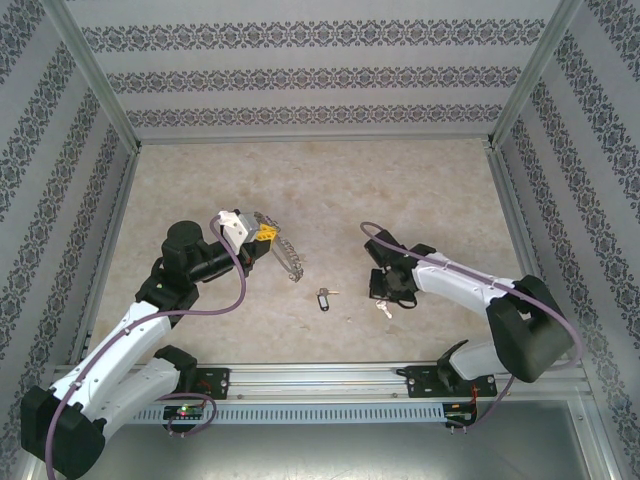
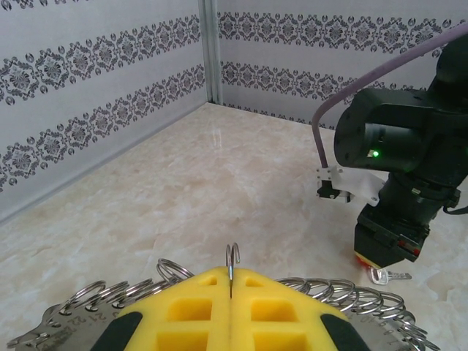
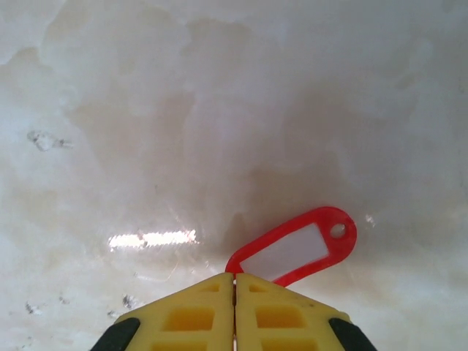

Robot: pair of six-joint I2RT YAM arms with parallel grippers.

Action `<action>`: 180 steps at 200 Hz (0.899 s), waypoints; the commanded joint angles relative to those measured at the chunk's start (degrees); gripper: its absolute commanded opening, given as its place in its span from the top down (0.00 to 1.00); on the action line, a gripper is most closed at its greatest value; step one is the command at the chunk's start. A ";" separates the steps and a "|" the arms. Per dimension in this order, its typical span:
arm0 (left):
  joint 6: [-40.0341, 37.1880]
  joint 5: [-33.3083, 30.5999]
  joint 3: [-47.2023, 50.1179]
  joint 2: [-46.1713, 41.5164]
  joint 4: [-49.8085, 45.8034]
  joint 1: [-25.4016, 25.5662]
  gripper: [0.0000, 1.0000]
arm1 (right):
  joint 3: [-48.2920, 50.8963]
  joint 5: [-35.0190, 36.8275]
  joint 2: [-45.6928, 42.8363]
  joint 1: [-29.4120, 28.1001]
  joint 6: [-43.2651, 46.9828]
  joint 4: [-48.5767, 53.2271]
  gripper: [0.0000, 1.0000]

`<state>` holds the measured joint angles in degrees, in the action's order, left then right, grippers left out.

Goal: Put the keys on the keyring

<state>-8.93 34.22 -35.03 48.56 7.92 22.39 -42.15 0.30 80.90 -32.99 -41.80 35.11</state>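
Threading not begun: neither key hangs on the keyring, its wire pinched in the closed left claw. Right claw is shut just above the red-tagged key; dark-tagged key lies on the worktop, five o'clock of the keyring.

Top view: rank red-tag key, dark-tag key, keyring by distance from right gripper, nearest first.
1. red-tag key, at the fingertips of the right gripper.
2. dark-tag key, lying midway between the arms.
3. keyring, farthest, pinched in the left gripper.
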 commanded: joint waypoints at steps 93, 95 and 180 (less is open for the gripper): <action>0.84 0.33 0.13 0.83 1.70 -0.33 1.00 | -1.27 -2.31 -0.13 2.76 7.00 1.36 0.77; 0.84 0.32 0.13 0.81 1.67 -0.37 1.00 | -1.27 -2.45 -0.13 2.71 7.00 1.36 0.77; 0.88 0.55 -0.05 1.36 1.72 -0.38 1.00 | -1.34 -2.32 0.81 3.02 7.04 2.89 0.80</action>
<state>-8.51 34.22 -34.61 50.17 7.94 22.39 -42.59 -2.68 81.49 -30.83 -35.11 35.81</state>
